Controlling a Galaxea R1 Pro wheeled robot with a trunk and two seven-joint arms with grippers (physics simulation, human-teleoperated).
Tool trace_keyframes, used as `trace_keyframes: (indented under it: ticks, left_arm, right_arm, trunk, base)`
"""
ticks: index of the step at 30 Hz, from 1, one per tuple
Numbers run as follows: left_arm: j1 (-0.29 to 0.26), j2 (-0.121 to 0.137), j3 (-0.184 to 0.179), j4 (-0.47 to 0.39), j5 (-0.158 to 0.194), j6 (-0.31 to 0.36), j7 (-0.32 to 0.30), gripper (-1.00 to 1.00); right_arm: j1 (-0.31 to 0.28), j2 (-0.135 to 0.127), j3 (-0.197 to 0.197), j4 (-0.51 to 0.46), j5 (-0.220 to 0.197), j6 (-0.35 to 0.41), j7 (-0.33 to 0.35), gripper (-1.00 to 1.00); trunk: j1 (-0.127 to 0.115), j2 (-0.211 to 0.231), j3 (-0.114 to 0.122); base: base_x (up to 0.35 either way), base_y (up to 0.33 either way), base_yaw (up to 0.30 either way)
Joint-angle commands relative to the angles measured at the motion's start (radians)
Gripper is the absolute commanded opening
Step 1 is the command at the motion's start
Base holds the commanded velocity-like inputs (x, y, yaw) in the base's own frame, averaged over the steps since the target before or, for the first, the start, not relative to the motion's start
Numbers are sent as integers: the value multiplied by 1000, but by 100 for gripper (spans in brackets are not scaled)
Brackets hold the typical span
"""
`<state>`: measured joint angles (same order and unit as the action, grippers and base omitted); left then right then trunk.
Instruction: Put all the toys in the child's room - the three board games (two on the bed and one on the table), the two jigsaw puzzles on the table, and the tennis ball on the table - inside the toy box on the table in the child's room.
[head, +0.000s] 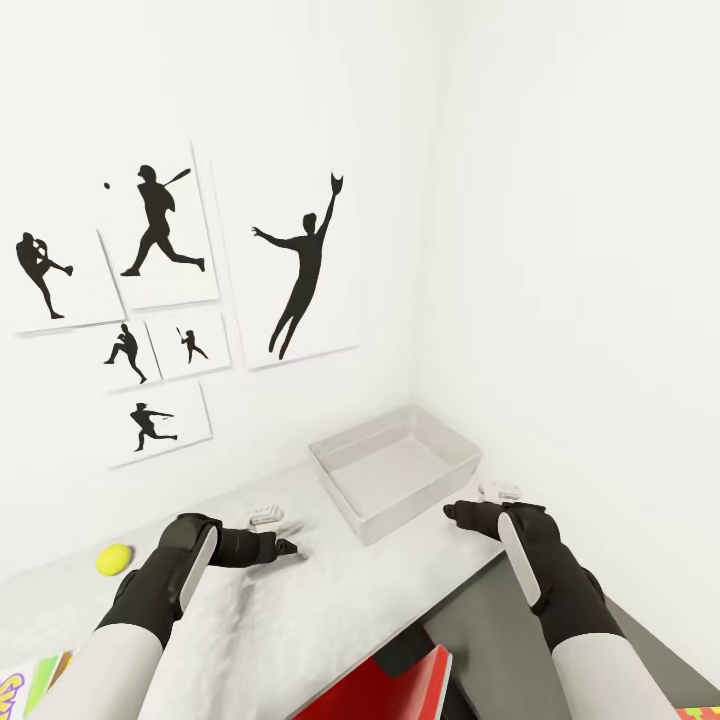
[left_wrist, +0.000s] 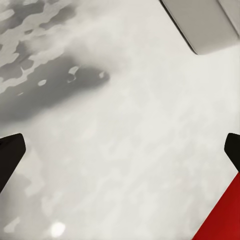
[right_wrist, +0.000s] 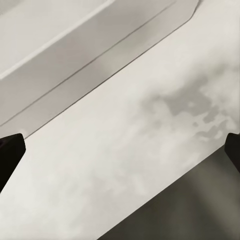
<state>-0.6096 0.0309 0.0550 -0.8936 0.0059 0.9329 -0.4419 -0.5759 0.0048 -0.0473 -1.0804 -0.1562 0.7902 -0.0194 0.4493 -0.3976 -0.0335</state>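
Toy box (head: 395, 470) sits empty at frame centre on the worktop (head: 300, 610), tennis ball (head: 113, 559) lower left. Left pincer (head: 285, 548) and right pincer (head: 452, 513) both spread, holding nothing. Best next: swing left pincer to the ball, descend straight.

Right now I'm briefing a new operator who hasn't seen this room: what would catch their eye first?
Probably the black baseball-player silhouettes on the white wall above the table. Next, the empty grey toy box in the table's far corner, with the left gripper and right gripper held open near its front side. The tennis ball is a lone bright spot at the table's left.
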Motion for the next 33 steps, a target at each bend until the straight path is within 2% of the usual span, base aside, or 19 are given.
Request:
trace_keyframes:
  ticks: [1,13,21,33]
  left_arm:
    - [-1,0,2,-1,0,6,-3,100]
    - [-1,0,0,-1,0,6,-3,100]
    - [-1,0,1,-1,0,6,-3,100]
    - [-1,0,1,-1,0,6,-3,100]
  right_arm:
    - [-1,0,-2,-1,-6,4,-2,100]
    - [-1,0,-3,5,-6,4,-2,100]
    - [-1,-1,-3,8,-9,-54,2,100]
    - [-1,-1,-3,7,-9,-70,3,100]
  trunk:
    - [1,-2,-2]
    - [1,-2,-2]
    - [1,-2,-2]
    - [1,-2,-2]
  base:
    - [0,0,0]
    - [0,0,0]
    - [0,0,0]
    - [0,0,0]
